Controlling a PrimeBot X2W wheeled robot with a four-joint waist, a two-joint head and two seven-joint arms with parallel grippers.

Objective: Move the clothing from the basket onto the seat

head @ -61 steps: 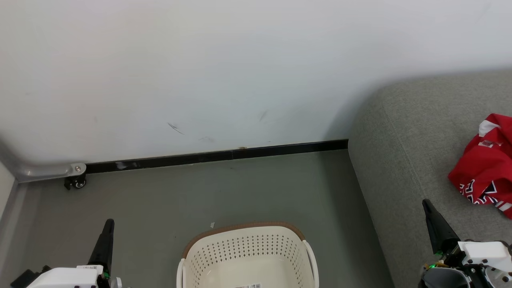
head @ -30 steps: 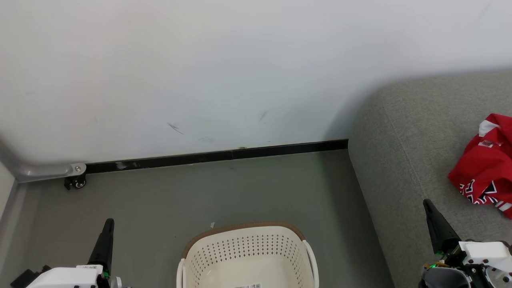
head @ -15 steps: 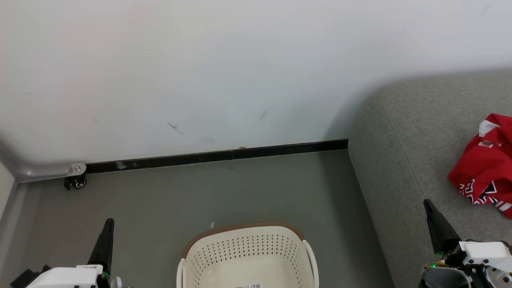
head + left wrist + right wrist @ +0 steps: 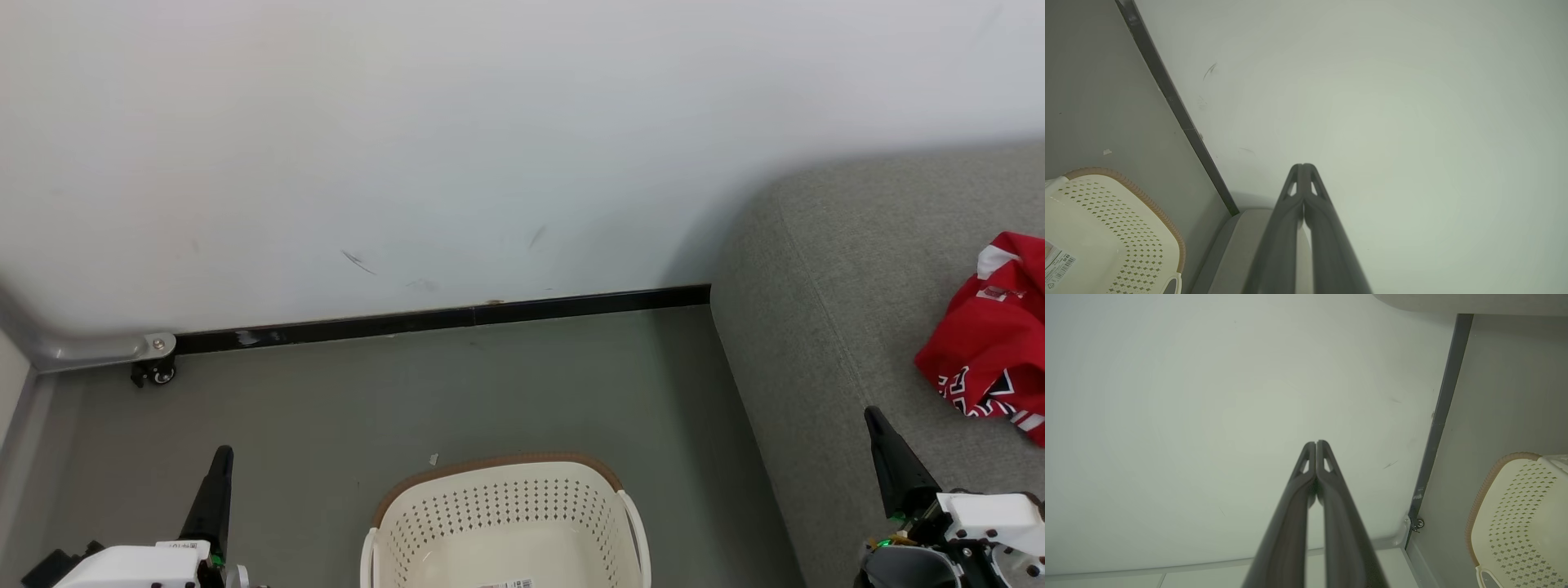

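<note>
Wall (image 4: 490,122): white and scuffed, it spans 9 to 2 o'clock of the head view.
Floor (image 4: 506,384): grey; a strip of it separates basket and seat.
Seat (image 4: 849,278): grey sofa at 3 to 5 o'clock, its rounded end toward the wall.
Basket (image 4: 500,462): at 6 o'clock, cut off by the bottom edge, with a barcoded label (image 4: 510,583) on its inner floor.
Clothing (image 4: 992,327): a crumpled red heap on the seat at 3 o'clock, well apart from the basket.
Baseboard (image 4: 441,317): black band where wall meets floor.
Right gripper (image 4: 872,415): at 4 o'clock over the seat's front, fingers pressed together, holding nothing.
Left gripper (image 4: 222,453): at 8 o'clock above the floor, fingers together, holding nothing.
Caster (image 4: 155,371): small wheel under a metal bracket at 9 o'clock.
Scrap (image 4: 433,459): pale fleck just beyond the basket rim.
</note>
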